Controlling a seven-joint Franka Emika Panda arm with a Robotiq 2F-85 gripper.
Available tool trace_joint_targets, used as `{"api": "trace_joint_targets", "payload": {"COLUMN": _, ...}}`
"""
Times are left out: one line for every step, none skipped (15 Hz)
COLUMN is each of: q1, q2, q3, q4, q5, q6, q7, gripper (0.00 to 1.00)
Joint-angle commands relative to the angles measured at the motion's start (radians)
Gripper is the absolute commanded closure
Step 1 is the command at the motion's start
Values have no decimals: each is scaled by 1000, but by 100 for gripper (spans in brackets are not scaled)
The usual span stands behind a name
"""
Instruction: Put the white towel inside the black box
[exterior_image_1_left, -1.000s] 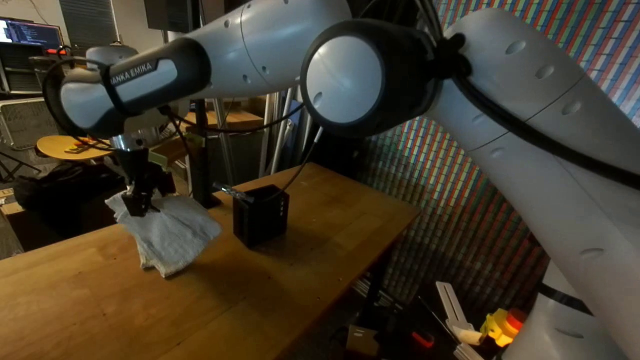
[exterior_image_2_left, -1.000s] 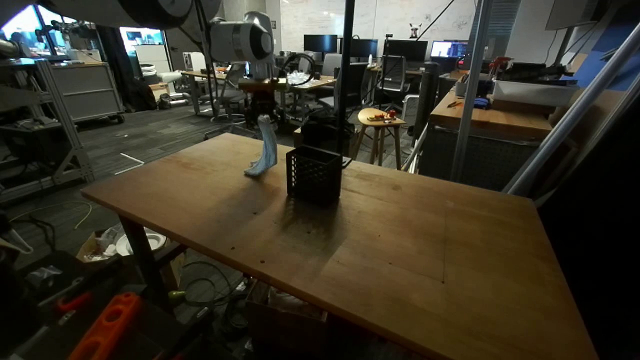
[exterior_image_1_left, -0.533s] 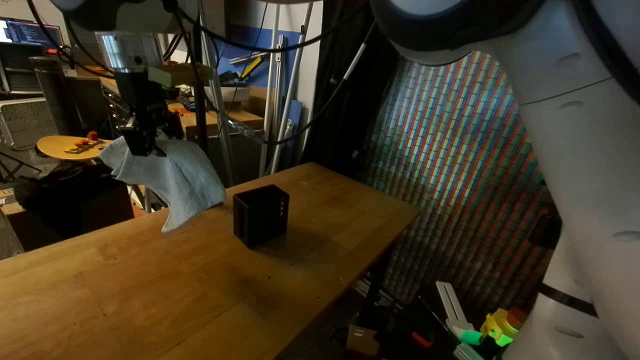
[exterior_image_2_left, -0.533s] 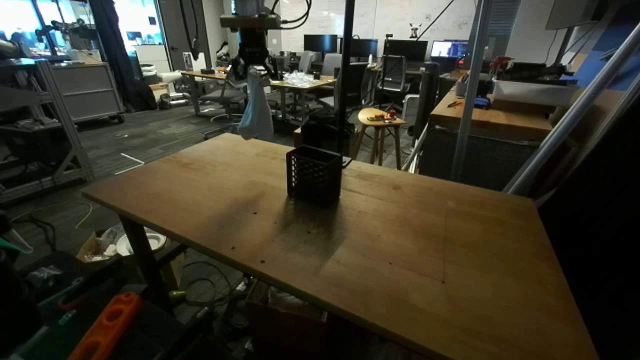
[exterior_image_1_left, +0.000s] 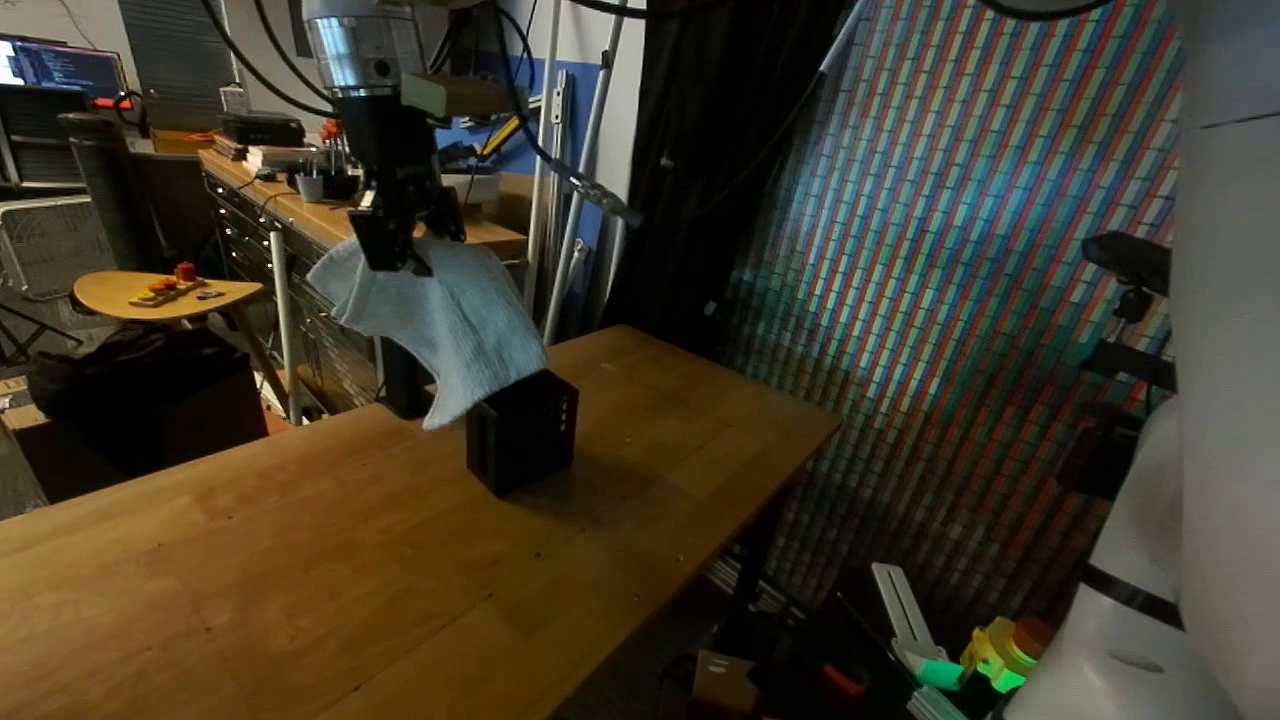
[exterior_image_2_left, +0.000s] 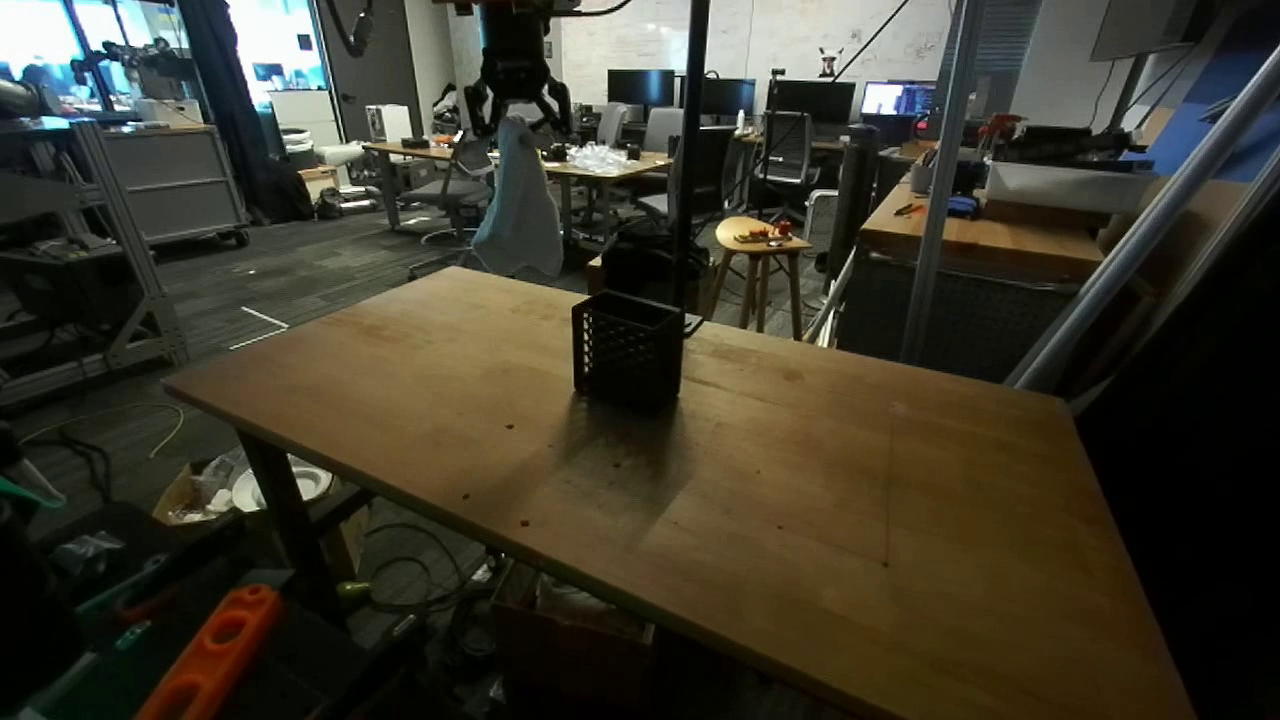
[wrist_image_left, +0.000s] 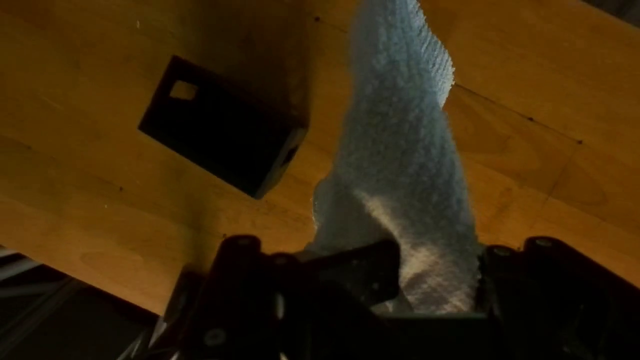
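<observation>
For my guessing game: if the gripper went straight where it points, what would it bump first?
Probably the wooden table; the white towel the gripper holds would touch it first. The black box looks off to the side, though depth is unclear.

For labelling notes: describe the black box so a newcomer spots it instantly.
On the wooden table, toward its far edge in an exterior view, stands the open-topped black box. Unlike the limp white towel in the gripper, it's straight-walled with rows of holes.

In an exterior view, a stool (exterior_image_2_left: 738, 224) bearing small red objects (exterior_image_2_left: 784, 229) stands beyond the wooden table (exterior_image_2_left: 850, 480).
</observation>
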Motion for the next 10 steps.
{"api": "trace_joint_targets", "payload": {"q1": -43, "q2": -102, "q3": -15, "q4": -149, "q5": 1, "q6": 51, "q7": -7, "gripper": 100}}
{"api": "trace_joint_targets", "payload": {"q1": -53, "q2": -106, "q3": -19, "q4": -162, "q5": -1, "q6": 54, "q7": -9, "gripper": 100}}
{"api": "trace_joint_targets", "payload": {"q1": -64, "q2": -106, "q3": -23, "q4": -173, "q5": -1, "q6": 63, "q7": -15, "gripper": 100}}
{"api": "trace_joint_targets", "payload": {"q1": -73, "q2": -102, "q3": -27, "q4": -179, "q5": -2, "q6": 73, "q7": -18, "gripper": 100}}
{"api": "trace_joint_targets", "payload": {"q1": -83, "q2": -97, "q3": -31, "q4": -183, "q5": -3, "q6": 86, "q7": -21, "gripper": 100}}
{"api": "trace_joint_targets", "payload": {"q1": -92, "q2": -93, "q3": -36, "q4": -187, "q5": -3, "q6": 100, "q7": -24, "gripper": 100}}
{"api": "trace_joint_targets", "payload": {"q1": -99, "q2": -86, "q3": -41, "q4": -187, "q5": -9, "q6": 109, "q7": -24, "gripper": 100}}
{"api": "trace_joint_targets", "payload": {"q1": -107, "q2": -82, "q3": -47, "q4": -191, "q5": -12, "q6": 123, "q7": -27, "gripper": 100}}
{"api": "trace_joint_targets", "payload": {"q1": -117, "q2": -79, "q3": -55, "q4": -196, "q5": -13, "q6": 138, "q7": -31, "gripper": 100}}
{"api": "trace_joint_targets", "payload": {"q1": -125, "q2": -77, "q3": -60, "q4": -199, "q5": -12, "q6": 150, "q7": -32, "gripper": 100}}
